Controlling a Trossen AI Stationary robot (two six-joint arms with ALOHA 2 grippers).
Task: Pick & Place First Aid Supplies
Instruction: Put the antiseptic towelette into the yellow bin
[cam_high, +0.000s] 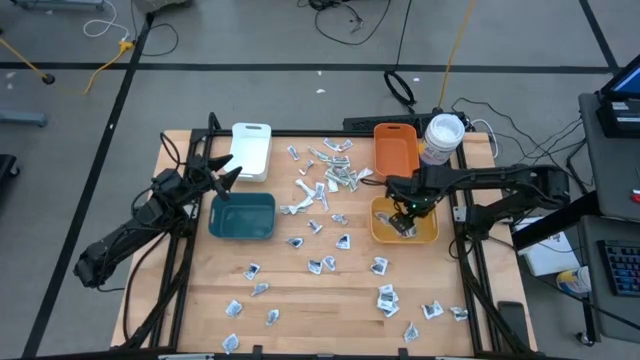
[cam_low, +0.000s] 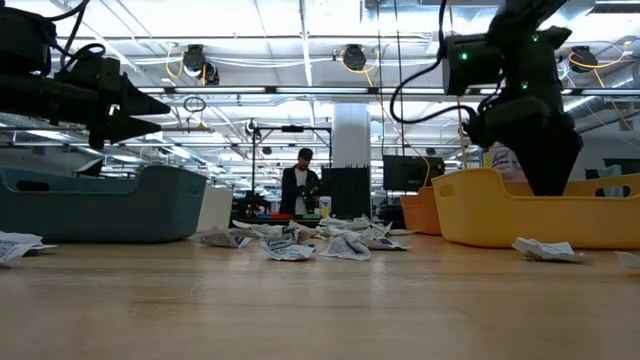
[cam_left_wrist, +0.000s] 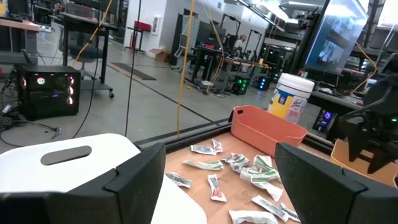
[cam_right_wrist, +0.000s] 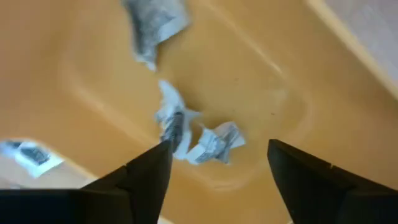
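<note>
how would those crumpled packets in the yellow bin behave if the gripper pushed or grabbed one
The crumpled packets in the yellow bin look thin and creased, so probably floppy and very light. They would likely slide on the smooth plastic floor when nudged. Being flat, they seem unlikely to roll.

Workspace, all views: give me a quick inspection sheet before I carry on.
Surface: wooden table, bare between items.
Job's things: first aid packets scattered across the table; a few packets lie in the yellow bin.
Clutter: white bin, teal bin, orange bin, white-lidded tub.
Grippers: right gripper open over the yellow bin, empty; left gripper open, waiting above the teal bin.
Cables: several on the floor behind the table.
Surroundings: a person stands far behind.
</note>
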